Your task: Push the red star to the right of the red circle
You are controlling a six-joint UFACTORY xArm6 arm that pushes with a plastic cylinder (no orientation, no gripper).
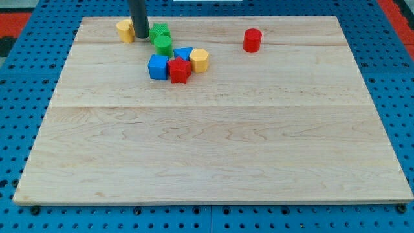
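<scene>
Red star [179, 70] sits in the cluster, touching the blue cube [157, 66], well left of the red circle [252, 40]. My tip [140, 37] rests between the yellow block [125, 30] and green blocks [160, 31], up-left of the star. No gripper fitted, so nothing is held.
</scene>
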